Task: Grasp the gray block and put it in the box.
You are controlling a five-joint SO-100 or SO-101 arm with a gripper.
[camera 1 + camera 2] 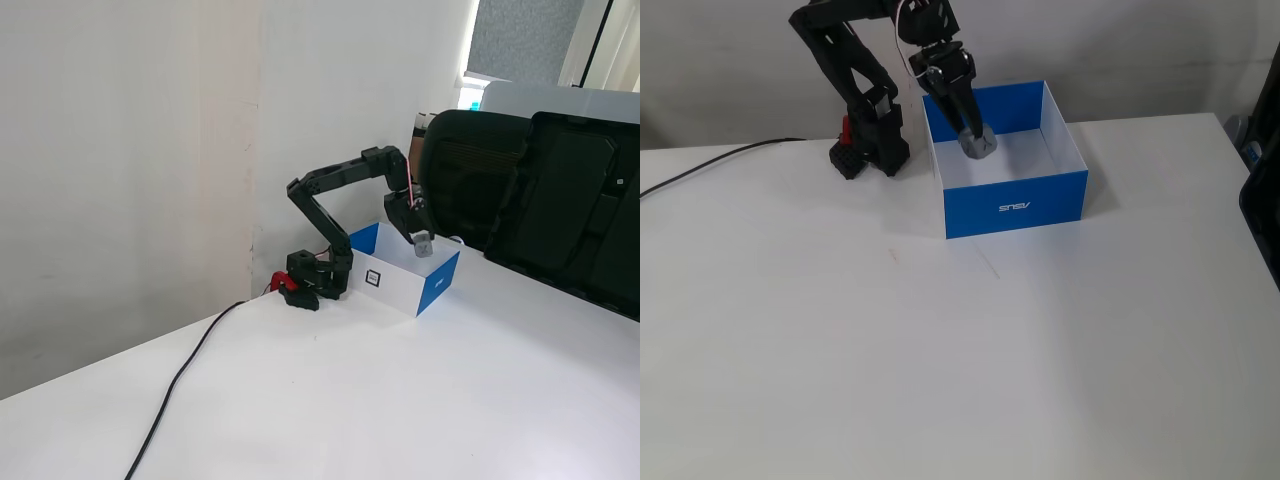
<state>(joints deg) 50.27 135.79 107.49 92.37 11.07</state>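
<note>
Gray block [978,143], a small dark-gray cube with bevelled corners, sits clamped between the two fingers of the black end effector [977,140], which is closed narrowly around it. In both fixed views the cube hangs over the open top of the shallow cardboard box [1015,208] with white and blue sides. The cube lies directly at the fingertips, so the relation that matters is vertical: block above box floor, inside the line of the box walls. Judging from this, the release only needs the fingers to part, perhaps after a little lowering.

Whether the block already touches the box floor cannot be told; the side fixed view [424,244] suggests it hangs near rim height, but the near wall hides the floor there. The cube's recessed face is too small to make out. A black cable [180,385] trails across the white tabletop [940,360] away from the box.
</note>
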